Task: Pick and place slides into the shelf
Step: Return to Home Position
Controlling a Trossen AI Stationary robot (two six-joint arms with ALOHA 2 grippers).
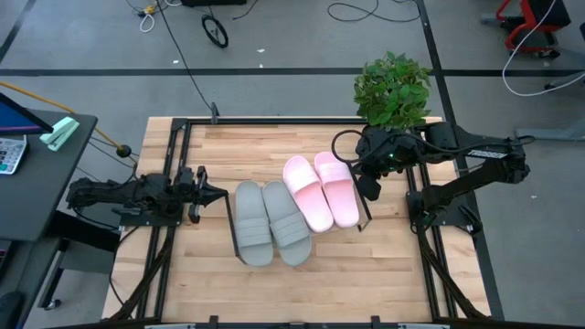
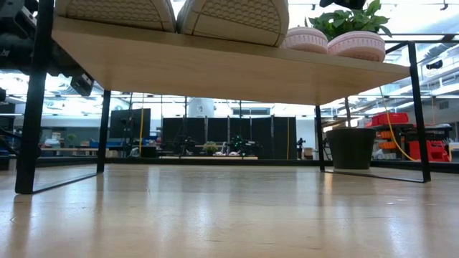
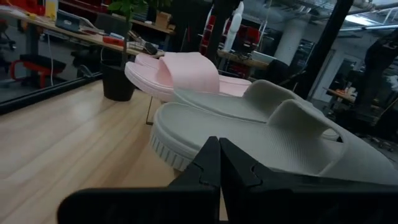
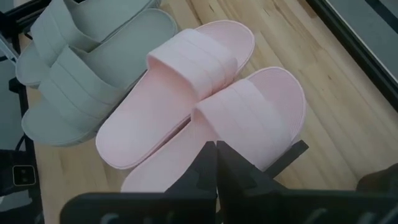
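- The slides sit on the shelf (image 2: 215, 68), side by side in one row, in the middle of the table (image 1: 302, 292).
- The grey slides (image 1: 271, 222) are on the left arm's side. The pink slides (image 1: 320, 189) are on the right arm's side. The two pairs touch in the middle.
- In the low view, the grey pair's bumpy soles show right at the board's near edge. The pink pair sits farther back along the board.
- The shelf stands on thin black end frames, and bare table shows under it.
- More bare wood lies in front of the shelf and behind it.
- A potted plant (image 1: 393, 87) stands at the table's far corner, on the right arm's side, near the pink pair.
- The left gripper (image 1: 215, 194) is near the outer grey slide but does not touch it. Its fingers are pressed together and hold nothing.
- The left arm lies low, reaching in from the table's left edge and pointing at the grey pair.
- The right gripper (image 1: 370, 187) is just beside the outer pink slide, by the shelf's end frame. Its fingers are together too, with nothing in them.
- The right arm comes in from the right edge, bent, and its wrist looks down on the pink pair.
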